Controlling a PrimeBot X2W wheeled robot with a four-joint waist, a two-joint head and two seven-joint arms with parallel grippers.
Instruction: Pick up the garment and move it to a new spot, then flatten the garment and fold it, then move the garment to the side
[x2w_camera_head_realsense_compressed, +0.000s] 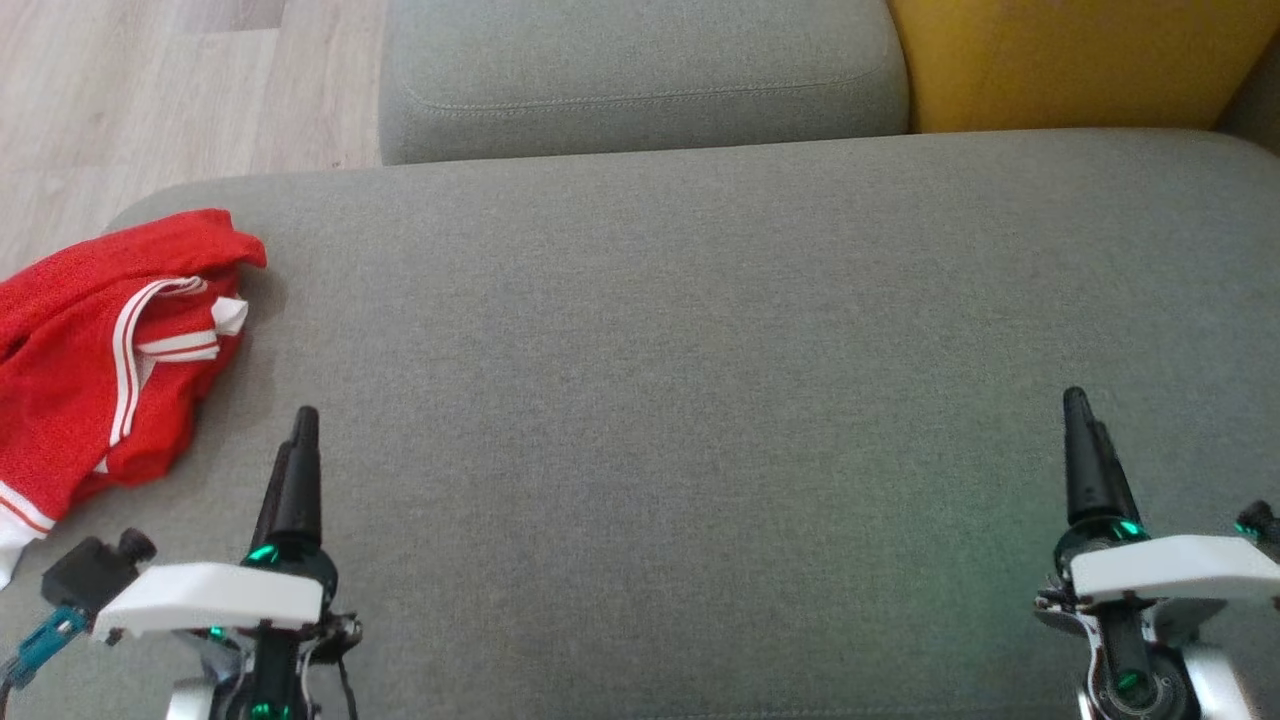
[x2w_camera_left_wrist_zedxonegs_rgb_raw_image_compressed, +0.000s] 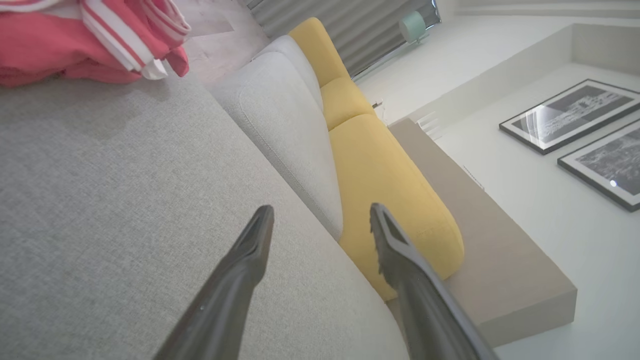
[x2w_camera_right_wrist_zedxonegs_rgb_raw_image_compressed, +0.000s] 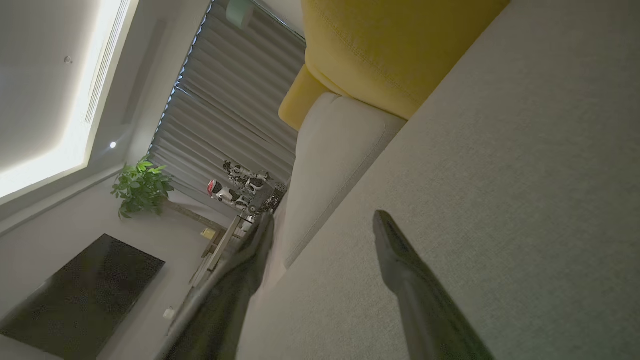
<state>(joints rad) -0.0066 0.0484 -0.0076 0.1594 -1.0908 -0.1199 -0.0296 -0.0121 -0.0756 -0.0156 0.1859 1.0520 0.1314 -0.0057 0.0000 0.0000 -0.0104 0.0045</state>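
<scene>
A red garment (x2w_camera_head_realsense_compressed: 90, 350) with white stripes lies bunched at the left edge of the grey sofa seat (x2w_camera_head_realsense_compressed: 700, 400); in the left wrist view the garment (x2w_camera_left_wrist_zedxonegs_rgb_raw_image_compressed: 85, 40) sits at the top left. My left gripper (x2w_camera_head_realsense_compressed: 300, 420) hovers over the seat just right of the garment, apart from it. Its fingers (x2w_camera_left_wrist_zedxonegs_rgb_raw_image_compressed: 250, 245) stand open with nothing between them, seen around the left gripper (x2w_camera_left_wrist_zedxonegs_rgb_raw_image_compressed: 322, 212). My right gripper (x2w_camera_head_realsense_compressed: 1080, 400) hovers over the seat at the lower right, far from the garment, and the right gripper (x2w_camera_right_wrist_zedxonegs_rgb_raw_image_compressed: 322, 220) is open and empty.
A grey back cushion (x2w_camera_head_realsense_compressed: 640, 80) and a yellow cushion (x2w_camera_head_realsense_compressed: 1070, 60) line the far side of the seat. Wooden floor (x2w_camera_head_realsense_compressed: 150, 90) lies beyond the seat's left end. Framed pictures (x2w_camera_left_wrist_zedxonegs_rgb_raw_image_compressed: 570, 115) hang on the wall.
</scene>
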